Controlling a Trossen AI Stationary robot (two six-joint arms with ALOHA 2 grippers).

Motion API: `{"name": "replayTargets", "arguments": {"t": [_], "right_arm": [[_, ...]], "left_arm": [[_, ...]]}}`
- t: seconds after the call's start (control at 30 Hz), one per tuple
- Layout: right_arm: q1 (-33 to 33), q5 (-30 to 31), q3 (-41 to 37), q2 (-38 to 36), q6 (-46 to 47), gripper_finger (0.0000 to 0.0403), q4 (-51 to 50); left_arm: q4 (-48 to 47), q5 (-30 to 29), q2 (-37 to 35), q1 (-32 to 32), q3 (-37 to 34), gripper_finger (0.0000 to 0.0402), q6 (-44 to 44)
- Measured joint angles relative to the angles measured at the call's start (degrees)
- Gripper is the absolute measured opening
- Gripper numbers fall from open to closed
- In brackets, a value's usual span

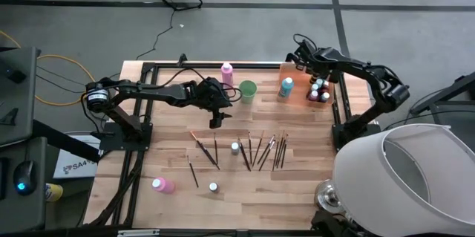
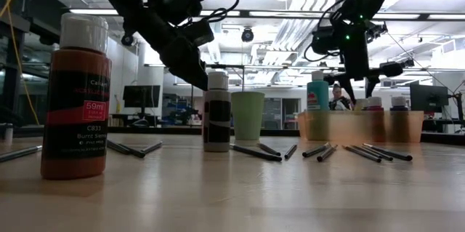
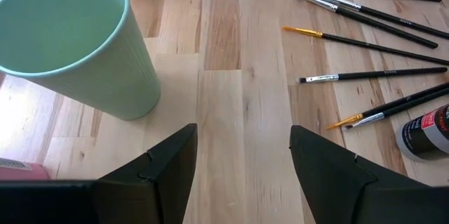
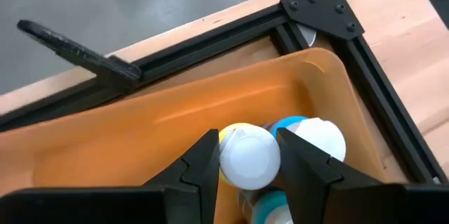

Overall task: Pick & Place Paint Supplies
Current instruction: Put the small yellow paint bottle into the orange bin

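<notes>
**Paint supplies: one bottle at the tray, brushes waiting**

Step in hand: the right gripper [image 4: 244, 159] hangs over the orange tray [image 4: 140, 126] at the table's far right corner, its fingers closed on a small paint bottle [image 4: 249, 155] by its round white cap. Judged a placing step; whether the bottle already rests on the tray floor is not clear from here. Next move calls for a clean release without knocking the capped bottles packed just beside it.

Left gripper [image 3: 242, 168]: jaws partly open, empty, above bare wood near the green cup [image 3: 77, 41].

Stock still on the table:
- Brushes [image 1: 252, 148]: thin, dark, glossy handles, gold or silver ferrules; scattered mid-table, some overlapping. Prone to roll.
- Pink bottle [image 1: 162, 186]: lying near the front edge.
- Small bottle [image 1: 213, 187]: upright, pale cap.
- Teal bottle [image 1: 286, 86]: upright, inside the tray.

Surface: pale wood planks, smooth.
</notes>
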Motion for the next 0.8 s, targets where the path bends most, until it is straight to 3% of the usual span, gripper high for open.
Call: {"name": "replayTargets", "arguments": {"t": [0.47,0.8], "right_arm": [[-0.07,-0.16,0.00,0.00,-0.65,0.0129,1.06],[-0.07,-2.33,0.00,0.00,-0.87,0.0186,1.04]], "left_arm": [[-0.01,0.00,0.00,0.00,0.00,0.0221,-0.07],[-0.01,0.01,0.00,0.00,0.00,0.0221,-0.07]]}}
